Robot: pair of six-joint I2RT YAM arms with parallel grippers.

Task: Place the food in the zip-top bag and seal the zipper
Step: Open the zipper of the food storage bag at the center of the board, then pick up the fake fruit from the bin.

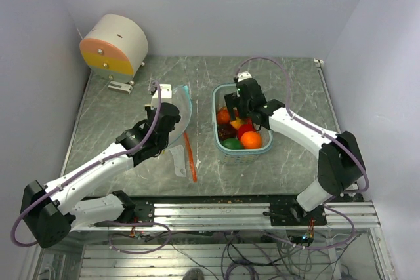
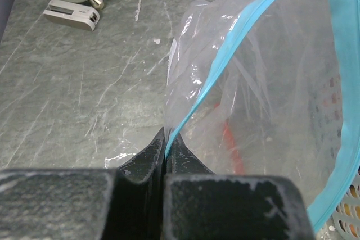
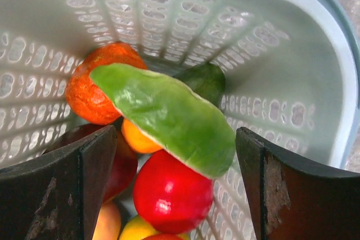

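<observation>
Grey marbled worktop (image 1: 118,122) between pale walls; a round cream-and-orange device (image 1: 115,44) sits upper left. Left of centre, the left end effector (image 2: 167,141) pinches the open zip-top bag (image 2: 264,82) by its blue zipper edge. Right of centre, the food (image 1: 251,139) lies in a teal tub (image 1: 216,122), with the right end effector (image 3: 174,139) spread above it. No food appears bagged yet; sealing remains.

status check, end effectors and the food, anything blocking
Left end effector shut on zip-top bag edge. Right end effector open, down in basket, fingers either side of green piece. Food in basket. Green piece lies over the rest.
</observation>
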